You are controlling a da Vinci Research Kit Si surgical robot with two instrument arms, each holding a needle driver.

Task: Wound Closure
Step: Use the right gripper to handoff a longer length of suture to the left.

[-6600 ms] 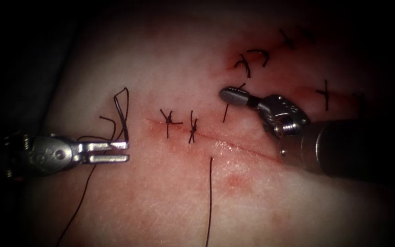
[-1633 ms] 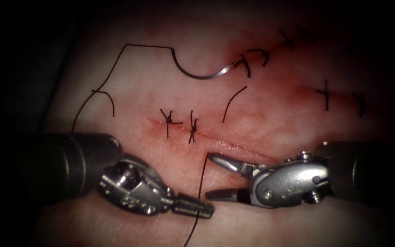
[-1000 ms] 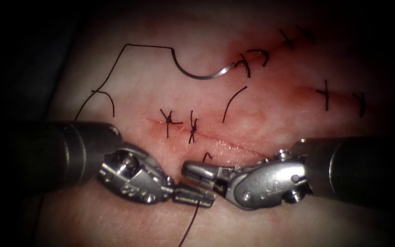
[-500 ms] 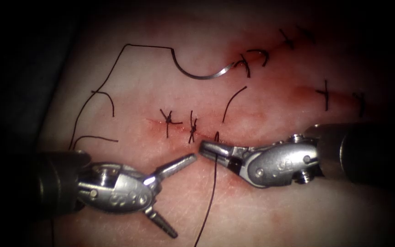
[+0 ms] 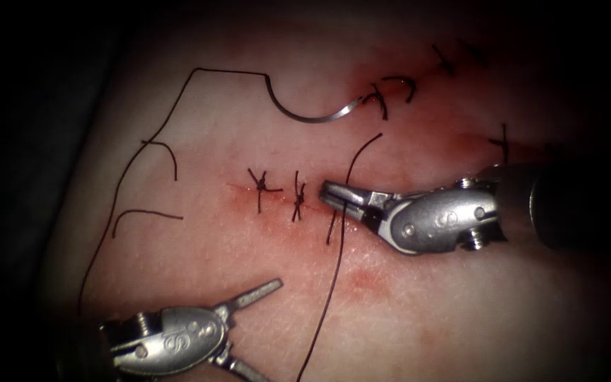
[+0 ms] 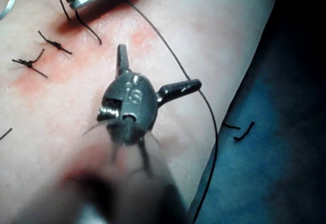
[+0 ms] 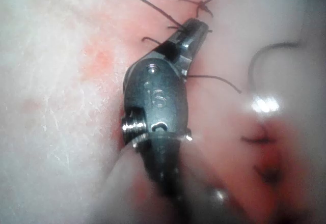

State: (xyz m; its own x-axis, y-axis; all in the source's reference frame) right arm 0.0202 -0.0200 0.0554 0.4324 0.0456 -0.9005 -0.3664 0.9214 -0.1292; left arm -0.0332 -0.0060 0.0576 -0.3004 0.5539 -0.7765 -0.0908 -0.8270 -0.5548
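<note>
— What do we hold?
— Our right tool clamps the dark thread over the cut; our left tool gapes empty.
— The needle?
— Curved steel, lying loose on the tissue.

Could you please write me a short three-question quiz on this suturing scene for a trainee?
1. True or false: the right tool has its jaws shut on the thread.
2. Where is the needle? A: in the left tool's jaws; B: lying free on the tissue, above the cut; C: driven into the tissue at the cut.
3. Fill in: the left tool has its jaws ____ and holds nothing.

Key: 1 true, it grips the thread at the cut, just right of the two tied stitches. 2 B. 3 open.
</note>
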